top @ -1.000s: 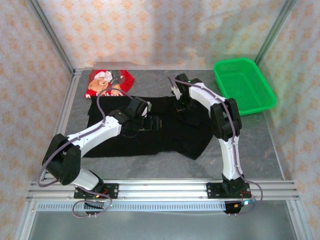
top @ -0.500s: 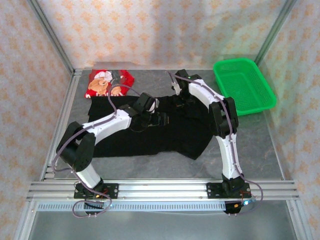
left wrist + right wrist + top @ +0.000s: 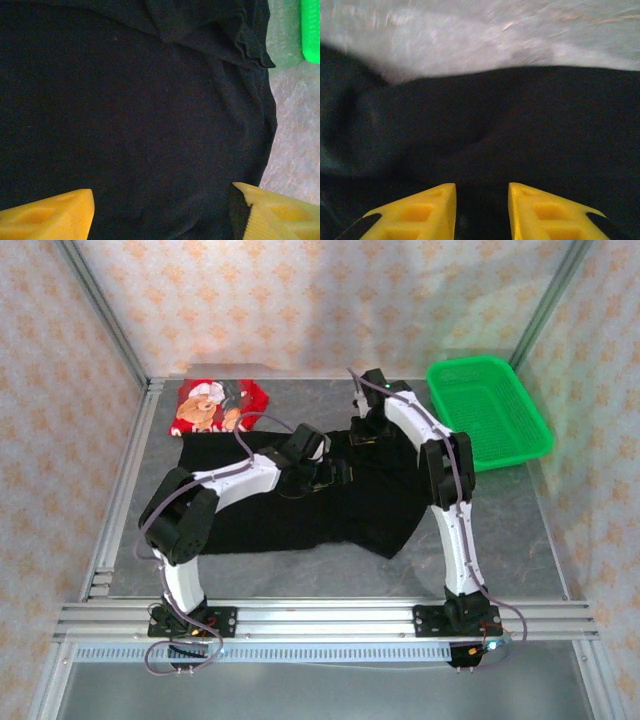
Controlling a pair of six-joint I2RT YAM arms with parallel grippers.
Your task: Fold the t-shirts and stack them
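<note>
The large black t-shirt (image 3: 262,516) lies spread across the middle of the table, its right part rumpled into folds. At the back left the smaller red t-shirt (image 3: 214,405) lies flat with its cartoon print up. My left gripper (image 3: 335,475) hovers over the black shirt's centre; in the left wrist view it (image 3: 163,191) is wide open above plain black cloth (image 3: 150,100). My right gripper (image 3: 365,432) sits at the shirt's far edge. In the right wrist view it (image 3: 482,192) stands open by a narrow gap, with black cloth (image 3: 545,125) below.
A green mesh basket (image 3: 488,410) stands at the back right, and its corner (image 3: 311,30) shows in the left wrist view. Bare grey table (image 3: 500,530) lies right of the black shirt and beyond its far edge (image 3: 470,35). Metal frame rails run along the left and front.
My left arm swung right across the black shirt toward its centre. The right gripper moved toward the shirt's far edge, and its jaws went from shut to open.
</note>
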